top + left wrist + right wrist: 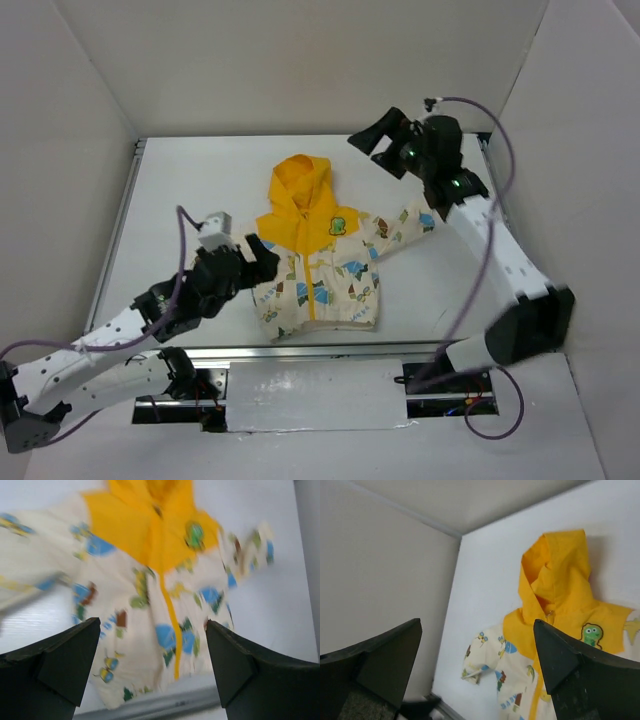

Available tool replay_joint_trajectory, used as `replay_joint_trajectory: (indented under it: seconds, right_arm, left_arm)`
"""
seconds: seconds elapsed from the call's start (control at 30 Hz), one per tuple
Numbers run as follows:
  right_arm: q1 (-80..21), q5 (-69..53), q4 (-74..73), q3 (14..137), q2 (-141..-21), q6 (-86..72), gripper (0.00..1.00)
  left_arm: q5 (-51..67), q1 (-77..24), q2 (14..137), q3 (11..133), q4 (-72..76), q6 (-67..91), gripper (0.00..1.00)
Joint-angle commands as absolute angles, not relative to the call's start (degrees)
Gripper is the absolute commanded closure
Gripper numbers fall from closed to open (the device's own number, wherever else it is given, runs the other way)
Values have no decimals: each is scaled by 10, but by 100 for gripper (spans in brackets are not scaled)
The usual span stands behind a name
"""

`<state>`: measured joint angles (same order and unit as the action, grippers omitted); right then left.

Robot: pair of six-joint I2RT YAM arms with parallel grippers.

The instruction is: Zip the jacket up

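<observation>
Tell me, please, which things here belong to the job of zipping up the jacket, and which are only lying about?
For the job:
- the jacket
- its yellow zipper strip
- the left pincer, open
- the right pincer, open

Only there:
- the white table
- the walls around it

The left wrist view shows the jacket (150, 595) blurry, its hood (135, 495) cut off on top. In the right wrist view a black finger (580, 680) hides its bottom.
</observation>
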<state>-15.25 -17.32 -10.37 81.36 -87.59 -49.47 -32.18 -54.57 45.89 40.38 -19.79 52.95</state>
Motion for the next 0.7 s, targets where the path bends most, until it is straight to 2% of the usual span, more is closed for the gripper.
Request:
replay_joint_trajectory:
  seconds: [0.0, 0.03, 0.23, 0.3, 0.4, 0.57, 0.67]
  right_arm:
    - [-181, -7, -215, 746, -673, -306, 0]
    - [-184, -1, -238, 711, -599, -295, 0]
    - [-189, 52, -409, 649, -378, -252, 0]
    - [-235, 103, -450, 643, -329, -263, 0]
    - [-239, 141, -525, 667, -252, -259, 0]
    - [-238, 192, -627, 743, -213, -228, 0]
    - [-245, 190, -633, 748, -186, -229, 0]
  left_arm:
    - [-432, -452, 471, 529, -433, 582, 1]
    - [-419, -385, 481, 554, -452, 569, 1]
    - [-403, -187, 508, 680, -495, 469, 1]
    - [-396, -157, 509, 701, -511, 439, 1]
    - [-416, -140, 467, 707, -530, 418, 1]
    - [-434, -140, 376, 698, -570, 388, 1]
    - [-444, -140, 343, 671, -581, 381, 1]
